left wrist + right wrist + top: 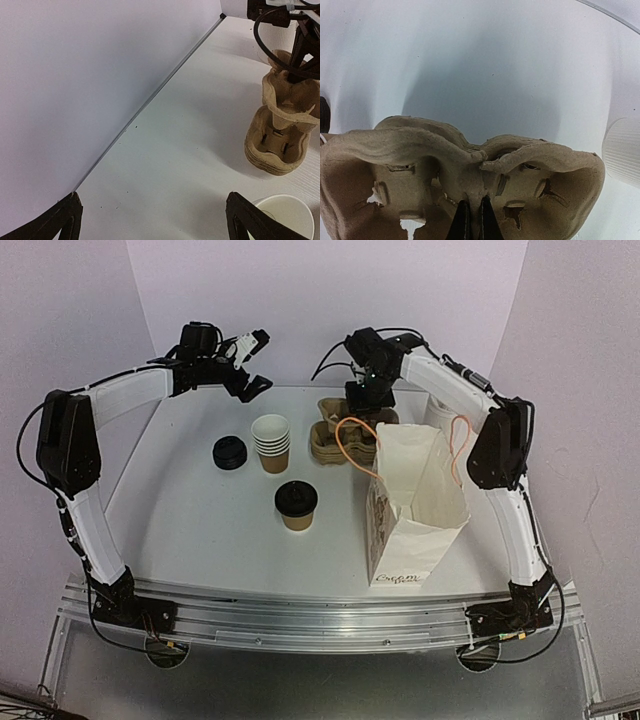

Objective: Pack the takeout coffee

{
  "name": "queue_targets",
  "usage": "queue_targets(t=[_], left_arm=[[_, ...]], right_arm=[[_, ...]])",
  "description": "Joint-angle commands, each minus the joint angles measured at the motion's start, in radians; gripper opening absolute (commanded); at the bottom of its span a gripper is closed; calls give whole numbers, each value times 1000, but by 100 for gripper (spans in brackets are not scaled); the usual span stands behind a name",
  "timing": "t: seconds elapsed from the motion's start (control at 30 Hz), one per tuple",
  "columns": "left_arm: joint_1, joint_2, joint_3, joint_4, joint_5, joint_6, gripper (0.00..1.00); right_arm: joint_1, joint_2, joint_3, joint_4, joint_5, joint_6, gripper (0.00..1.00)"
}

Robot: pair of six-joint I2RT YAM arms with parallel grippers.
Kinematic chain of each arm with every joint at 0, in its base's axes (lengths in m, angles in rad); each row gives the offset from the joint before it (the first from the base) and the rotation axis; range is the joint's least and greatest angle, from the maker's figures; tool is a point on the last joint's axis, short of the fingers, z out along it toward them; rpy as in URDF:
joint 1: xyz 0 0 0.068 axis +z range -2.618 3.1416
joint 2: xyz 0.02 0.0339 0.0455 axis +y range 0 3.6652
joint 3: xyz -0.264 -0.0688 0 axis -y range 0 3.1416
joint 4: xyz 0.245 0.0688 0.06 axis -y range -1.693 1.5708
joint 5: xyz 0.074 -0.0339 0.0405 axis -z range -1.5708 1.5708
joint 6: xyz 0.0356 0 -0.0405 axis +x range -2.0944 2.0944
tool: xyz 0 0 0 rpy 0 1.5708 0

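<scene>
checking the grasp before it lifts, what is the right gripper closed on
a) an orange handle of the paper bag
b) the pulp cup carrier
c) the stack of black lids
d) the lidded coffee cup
b: in the right wrist view the right gripper is shut on the middle ridge of the pulp cup carrier, while the lidded coffee stands untouched mid-table.

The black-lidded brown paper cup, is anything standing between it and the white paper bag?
Nothing visible does. Only bare white table lies between the black-lidded brown paper cup and the upright white paper bag to its right, whose mouth stands open.
</scene>
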Motion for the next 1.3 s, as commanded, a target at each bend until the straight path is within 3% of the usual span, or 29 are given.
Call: queue_targets(t=[0.0,0.23,0.53,0.67,0.8,1.07,1.2,1.27], left_arm=[[2,2,47,-8,12,-12,100],[2,-10,44,-2,26,-21,99],[1,-63,24,-13,99,-18,100],[-4,-95,20,-51,147,-11,99],[-12,-132,23,-117,241,44,100],[-73,-178,55,-260,383,206,97],[-173,-209,43,-296,387,382,97],[-201,-210,54,-279,401,402,97]], right_arm=[[3,-68,27,26,9,-13,0],[-15,-123,20,99,-46,-52,0],[-52,-253,-27,318,-153,-232,0],[-86,-303,-33,352,-274,-295,0],[-89,-395,-59,357,-453,-485,0],[-89,-747,-393,345,-682,-727,0],[-90,-940,-621,306,-747,-831,0],[-90,-1004,-703,260,-754,-866,0]])
